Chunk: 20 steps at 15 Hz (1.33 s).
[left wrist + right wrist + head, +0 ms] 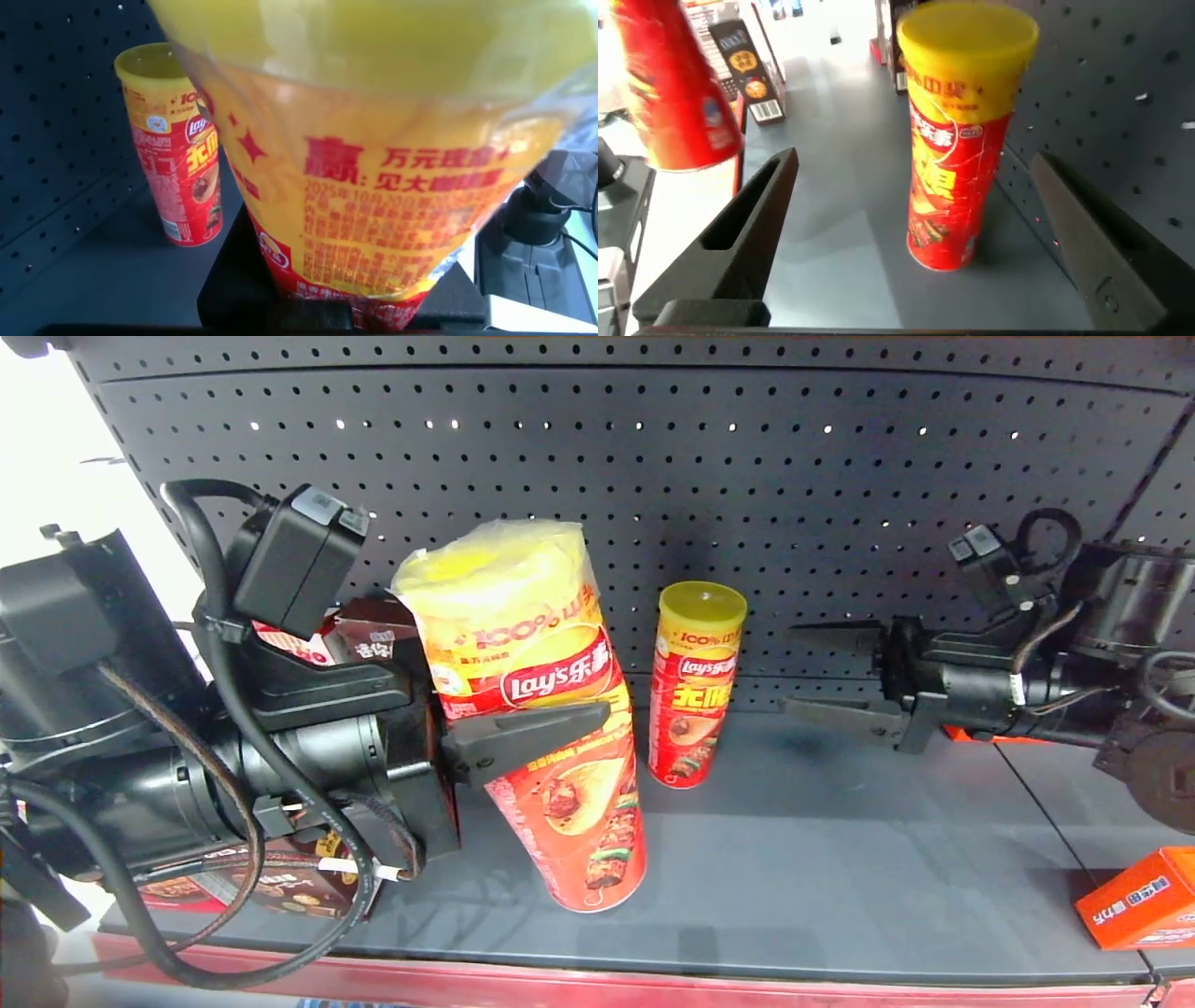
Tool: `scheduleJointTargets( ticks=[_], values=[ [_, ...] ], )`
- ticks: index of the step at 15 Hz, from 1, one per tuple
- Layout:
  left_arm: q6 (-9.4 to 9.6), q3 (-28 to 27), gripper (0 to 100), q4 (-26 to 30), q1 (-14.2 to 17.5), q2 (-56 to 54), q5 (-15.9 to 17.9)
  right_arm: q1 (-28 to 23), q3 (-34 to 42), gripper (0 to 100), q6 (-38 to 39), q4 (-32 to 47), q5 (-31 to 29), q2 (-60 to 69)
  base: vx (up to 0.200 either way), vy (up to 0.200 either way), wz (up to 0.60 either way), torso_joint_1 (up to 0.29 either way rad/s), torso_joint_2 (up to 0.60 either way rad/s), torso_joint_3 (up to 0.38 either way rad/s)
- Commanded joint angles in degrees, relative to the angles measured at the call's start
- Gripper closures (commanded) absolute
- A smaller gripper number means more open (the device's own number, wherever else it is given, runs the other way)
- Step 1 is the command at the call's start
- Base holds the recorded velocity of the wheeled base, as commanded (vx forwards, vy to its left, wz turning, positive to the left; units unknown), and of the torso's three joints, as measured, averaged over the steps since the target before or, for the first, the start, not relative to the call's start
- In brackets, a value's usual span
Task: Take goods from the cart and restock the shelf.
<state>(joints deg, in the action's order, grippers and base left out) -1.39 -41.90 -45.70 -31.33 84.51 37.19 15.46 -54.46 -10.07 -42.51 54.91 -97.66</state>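
Observation:
A tall chip canister (546, 709) with a yellow plastic-wrapped top and a red body leans tilted over the grey shelf (840, 859). My left gripper (537, 723) is shut on its middle. In the left wrist view this canister (392, 187) looms close. Whether its base touches the shelf I cannot tell. A smaller chip can (695, 686) with a yellow lid stands upright by the pegboard, just right of the tall one. My right gripper (831, 679) hovers open to the right of the small can (957, 140), which stands ahead of its spread fingers (747, 233).
An orange box (1139, 896) lies at the shelf's front right. Dark snack boxes (280, 887) sit at the left under and behind my left arm. The pegboard (747, 476) closes off the back. The shelf's middle front is bare.

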Motion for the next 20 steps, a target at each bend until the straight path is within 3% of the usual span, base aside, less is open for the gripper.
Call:
scheduleJointTargets(
  ticks=[1,5,12,20],
  values=[
    [-0.02,0.06,100,0.0,0.13,-0.13,-0.02,0.63,-2.06,0,-0.04,-0.47,0.11,-4.73,0.0,0.0,0.0,0.0,0.0,0.0],
    [-0.02,-0.11,100,0.0,0.13,0.13,-0.02,0.63,-9.7,0,-0.13,-0.56,0.64,-10.27,0.0,0.0,0.0,0.0,0.0,0.0],
    [-0.72,-0.02,100,-0.09,0.66,0.13,-0.1,2.47,-16.38,0,-0.3,-0.56,0.55,-18.09,0.0,0.0,0.0,0.0,0.0,0.0],
    [-0.81,0.5,100,-1.23,1.8,0.05,-0.02,3.97,-17.61,0,-1.18,-2.32,0.64,-23.89,0.0,0.0,0.0,0.0,0.0,0.0]
  ],
)
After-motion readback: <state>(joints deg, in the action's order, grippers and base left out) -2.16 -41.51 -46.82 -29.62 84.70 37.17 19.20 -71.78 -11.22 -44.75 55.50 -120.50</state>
